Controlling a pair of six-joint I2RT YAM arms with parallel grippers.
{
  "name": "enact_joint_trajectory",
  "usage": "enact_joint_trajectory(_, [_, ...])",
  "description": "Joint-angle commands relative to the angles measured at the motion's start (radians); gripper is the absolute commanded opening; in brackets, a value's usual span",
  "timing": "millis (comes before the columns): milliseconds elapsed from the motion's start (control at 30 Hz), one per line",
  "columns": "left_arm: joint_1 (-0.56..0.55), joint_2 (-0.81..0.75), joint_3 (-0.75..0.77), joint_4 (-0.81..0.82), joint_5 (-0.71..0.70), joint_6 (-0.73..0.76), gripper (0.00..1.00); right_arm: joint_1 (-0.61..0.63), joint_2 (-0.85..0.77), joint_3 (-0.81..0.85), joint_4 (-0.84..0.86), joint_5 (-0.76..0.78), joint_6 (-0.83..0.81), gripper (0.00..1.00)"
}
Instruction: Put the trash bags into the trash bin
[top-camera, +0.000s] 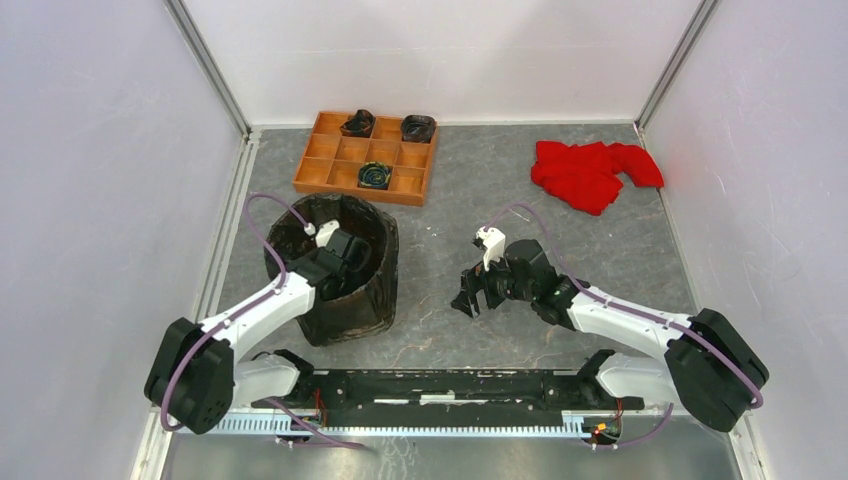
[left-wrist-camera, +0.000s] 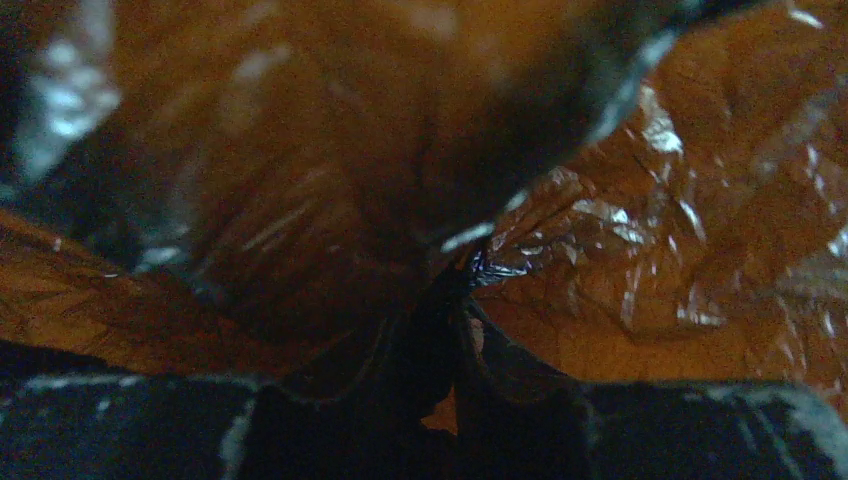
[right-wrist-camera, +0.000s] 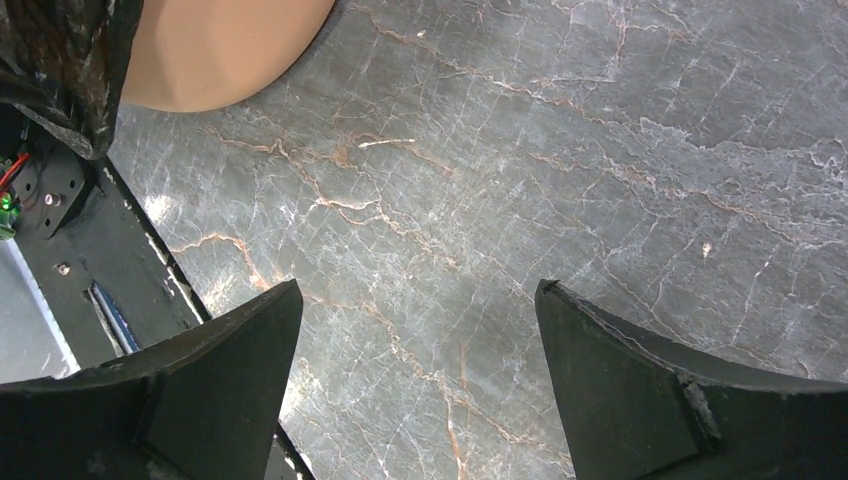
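Your left end effector (top-camera: 345, 265) is down inside the trash bin (right-wrist-camera: 220, 50), which stands on the table (top-camera: 480, 180) in front of the left arm. The trash bag (top-camera: 345, 315) lines the bin and its black film spills over the rim and down the outer wall. In the left wrist view, crinkled film fills the frame and gathers into a fold that runs down between the fingers (left-wrist-camera: 700, 430), which stand close together, pinching it. Your right end effector (top-camera: 470, 300) hangs over bare table to the right of the bin, well apart from the bag, jaws spread wide with nothing between them.
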Motion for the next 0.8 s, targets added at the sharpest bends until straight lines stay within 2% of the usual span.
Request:
enact_joint_trajectory(0, [0.007, 0.030, -0.044, 0.118, -0.015, -0.079, 0.30, -0.005, -0.005, 0.011, 0.063, -0.018, 0.029, 0.94])
enact_joint_trajectory(200, [0.024, 0.064, -0.100, 0.180, 0.013, -0.103, 0.29, -0.070, 0.068, 0.101, 0.247, -0.176, 0.205, 0.94])
enact_joint_trajectory(367, [0.031, 0.099, -0.168, 0.249, 0.014, -0.144, 0.27, -0.103, 0.233, 0.271, 0.329, -0.250, 0.275, 0.94])
enact_joint_trajectory(500, [0.033, 0.098, -0.209, 0.288, 0.016, -0.149, 0.26, -0.106, 0.392, 0.335, 0.648, -0.375, 0.491, 0.88])
enact_joint_trajectory(667, [0.033, 0.134, -0.200, 0.303, 0.006, -0.112, 0.26, -0.099, 0.547, 0.392, 0.925, -0.405, 0.691, 0.87])
enact_joint_trajectory(767, [0.033, 0.168, -0.175, 0.278, -0.019, -0.111, 0.21, -0.085, 0.620, 0.417, 1.064, -0.418, 0.780, 0.86])
